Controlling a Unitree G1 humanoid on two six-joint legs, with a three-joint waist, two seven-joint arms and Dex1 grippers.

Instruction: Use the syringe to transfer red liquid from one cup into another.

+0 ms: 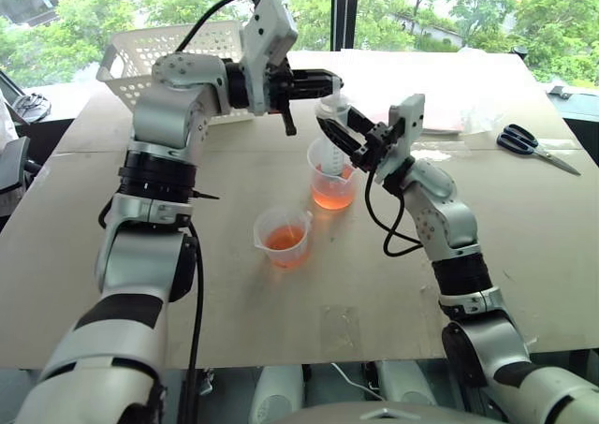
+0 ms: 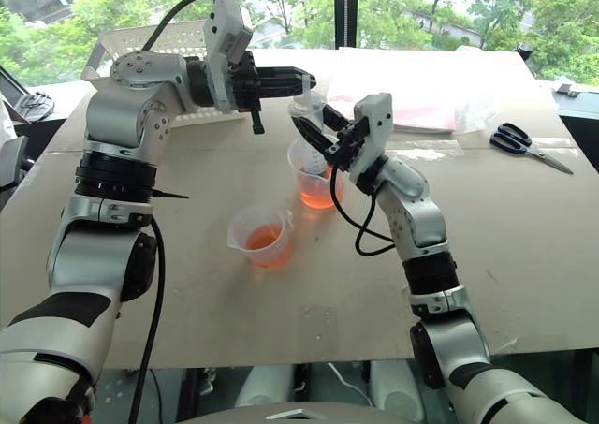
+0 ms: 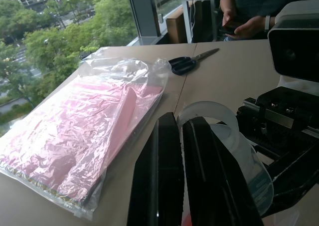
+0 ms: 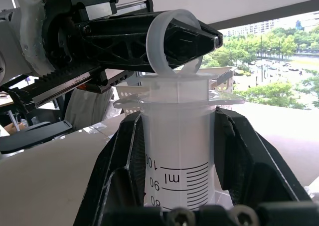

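Your right hand (image 4: 179, 151) clenched on syringe (image 4: 178, 151) barrel upright over taller cup (image 1: 332, 176), left hand (image 4: 199, 39) pinching plunger ring just above it, smaller cup (image 1: 284, 239) below and left.

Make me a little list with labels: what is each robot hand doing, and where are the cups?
right gripper: shut on the syringe, holding it upright over the taller cup
left gripper: shut through the plunger ring
taller cup: red liquid inside
smaller cup: nearer the robot, red liquid inside
scissors: far right of the table
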